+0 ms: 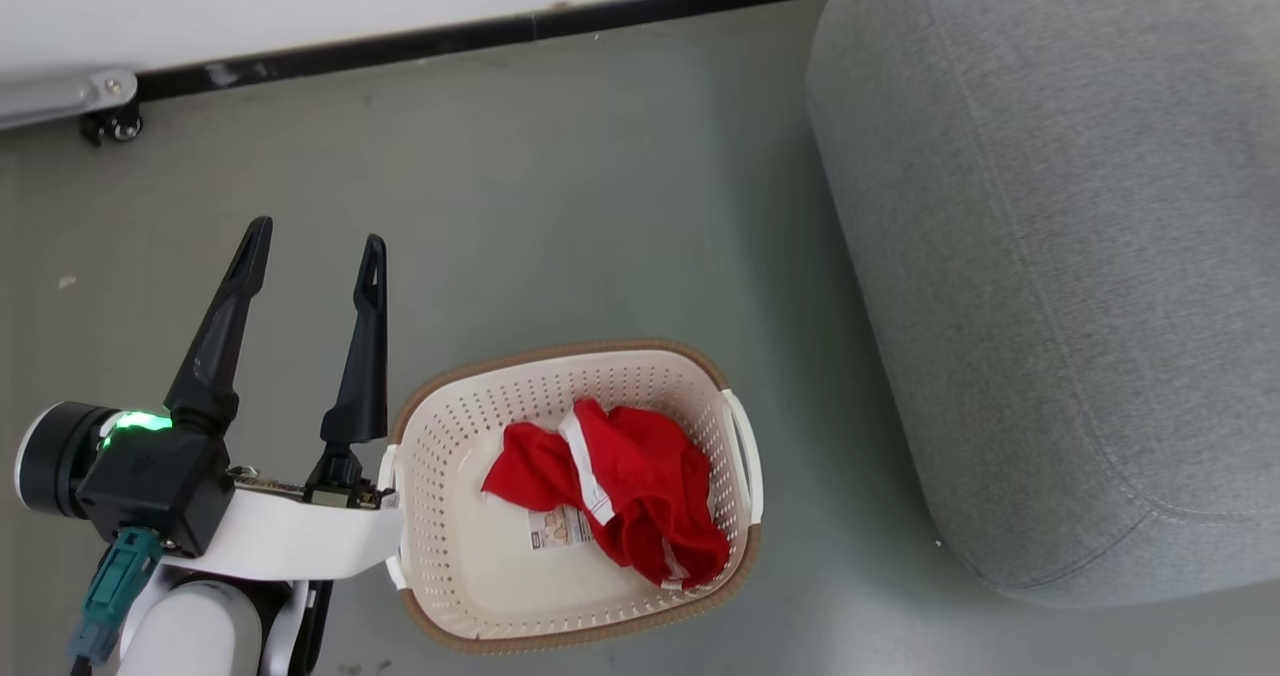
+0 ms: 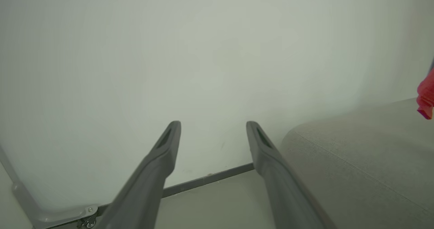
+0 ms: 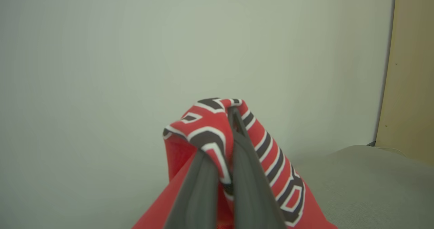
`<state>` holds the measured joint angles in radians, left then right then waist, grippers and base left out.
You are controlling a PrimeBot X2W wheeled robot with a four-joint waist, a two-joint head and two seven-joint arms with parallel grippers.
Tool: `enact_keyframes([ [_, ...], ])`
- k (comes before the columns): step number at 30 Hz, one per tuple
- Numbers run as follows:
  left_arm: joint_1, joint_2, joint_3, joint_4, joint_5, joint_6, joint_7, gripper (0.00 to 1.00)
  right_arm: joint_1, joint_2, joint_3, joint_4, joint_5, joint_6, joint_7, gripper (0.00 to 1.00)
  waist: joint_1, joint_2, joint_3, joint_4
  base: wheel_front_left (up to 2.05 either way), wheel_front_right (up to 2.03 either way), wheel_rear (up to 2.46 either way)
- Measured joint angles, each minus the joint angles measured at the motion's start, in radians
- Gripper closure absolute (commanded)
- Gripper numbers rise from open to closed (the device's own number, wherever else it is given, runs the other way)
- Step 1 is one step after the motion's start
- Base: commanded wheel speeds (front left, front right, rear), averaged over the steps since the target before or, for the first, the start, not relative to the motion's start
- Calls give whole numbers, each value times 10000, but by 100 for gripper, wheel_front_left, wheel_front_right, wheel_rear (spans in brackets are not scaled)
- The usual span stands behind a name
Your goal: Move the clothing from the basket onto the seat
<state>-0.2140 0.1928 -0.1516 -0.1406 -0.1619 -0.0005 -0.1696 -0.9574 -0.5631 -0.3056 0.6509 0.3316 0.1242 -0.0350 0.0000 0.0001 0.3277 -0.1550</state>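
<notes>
The lettered red garment [image 3: 206,129] hangs pinched in the closed right claw [image 3: 228,134], with the grey seat [image 3: 366,174] ahead of it and lower. A second red garment [image 1: 620,476] lies in the basket [image 1: 560,351], just right of the open left claw [image 1: 317,233].

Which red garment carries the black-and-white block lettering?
The soft red garment clamped in the right gripper. The other red garment, lying in the cream perforated plastic basket, shows only white stripes.
</notes>
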Motion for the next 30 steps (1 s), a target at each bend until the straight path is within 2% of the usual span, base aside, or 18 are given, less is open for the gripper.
enact_keyframes([
  [5,-229,8,0,-25,4,0,117,0,-123,-40,-161,560,-721,2,-161,100,0,0,382,214,0,0,0],
  [9,-415,44,-31,-29,8,-52,215,0,-123,-21,180,794,-1611,6,-165,100,0,0,638,364,0,0,0],
  [16,-673,150,-165,-29,77,-138,389,0,-404,449,121,1605,-1954,8,-433,100,0,0,990,593,0,0,0],
  [22,-800,148,-347,-15,79,-272,477,0,276,995,-150,2435,-2337,8,-644,100,0,-1,1202,709,0,0,0],
  [30,-831,144,-476,56,105,-357,594,0,986,1204,-685,3498,-2472,8,-746,100,0,0,1437,699,0,0,0],
])
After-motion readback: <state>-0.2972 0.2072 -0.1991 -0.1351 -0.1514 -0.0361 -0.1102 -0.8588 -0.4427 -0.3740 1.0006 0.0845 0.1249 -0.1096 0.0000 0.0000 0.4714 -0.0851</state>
